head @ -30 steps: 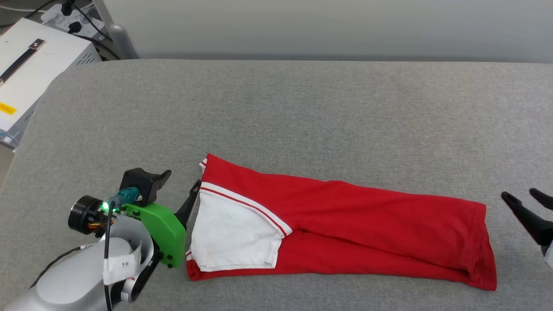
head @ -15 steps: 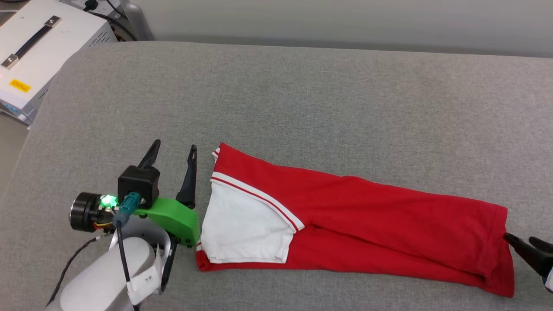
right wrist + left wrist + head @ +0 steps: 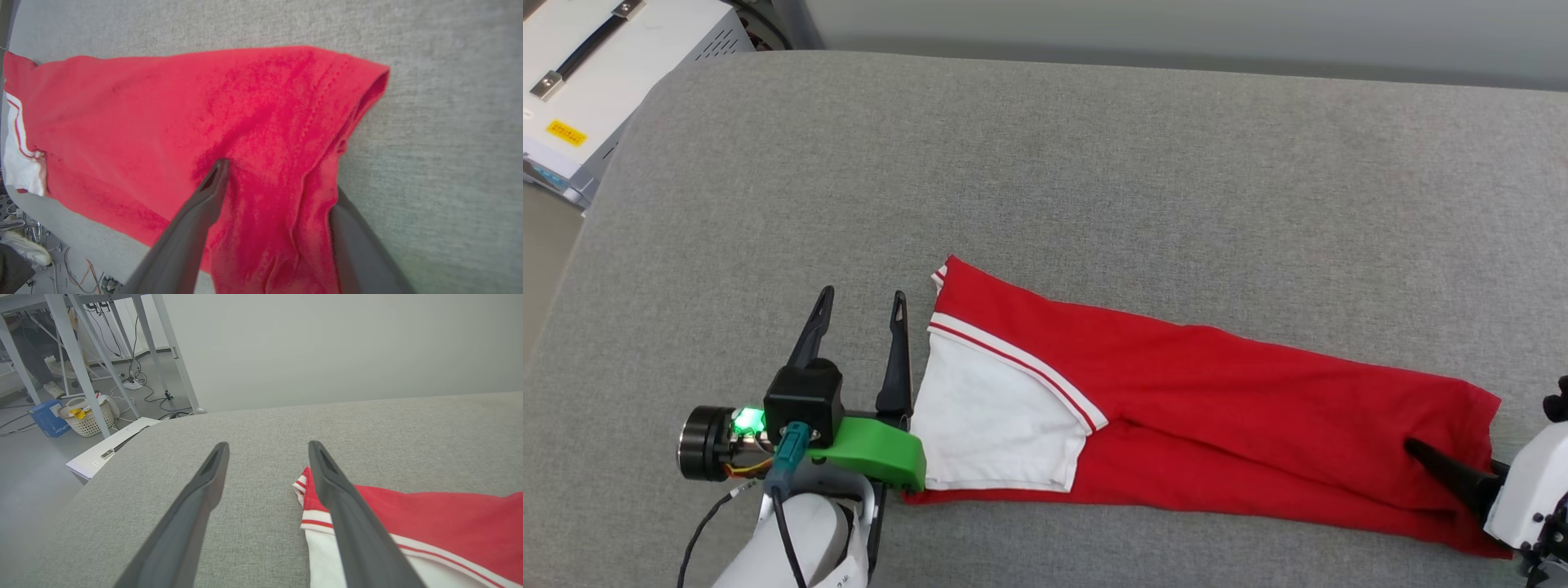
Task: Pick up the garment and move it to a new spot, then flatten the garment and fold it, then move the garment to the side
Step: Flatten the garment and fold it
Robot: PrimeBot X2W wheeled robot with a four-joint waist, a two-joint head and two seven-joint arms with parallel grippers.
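The garment (image 3: pixel 1217 408) lies folded into a long red strip on the grey surface, with its white sleeve (image 3: pixel 988 425) at the left end. My left gripper (image 3: pixel 863 294) stands open just left of that end. Its right finger (image 3: pixel 339 506) runs along the striped edge of the garment (image 3: pixel 429 514) and nothing is between the fingers. My right gripper (image 3: pixel 1429 482) is open at the hem end. In the right wrist view one finger (image 3: pixel 204 204) rests on top of the red garment (image 3: pixel 163 114), and the other finger's tip is hidden under the hem fold.
The grey padded surface (image 3: pixel 1094 163) stretches wide behind the garment. A white equipment box (image 3: pixel 580 73) sits off its far left corner. The left wrist view shows metal table legs (image 3: pixel 73 355), a woven basket (image 3: pixel 86 416) and cables on the floor beyond.
The head camera has shifted. My left gripper turned its fingers to point away, alongside the sleeve end. My right gripper came in from the right onto the hem.
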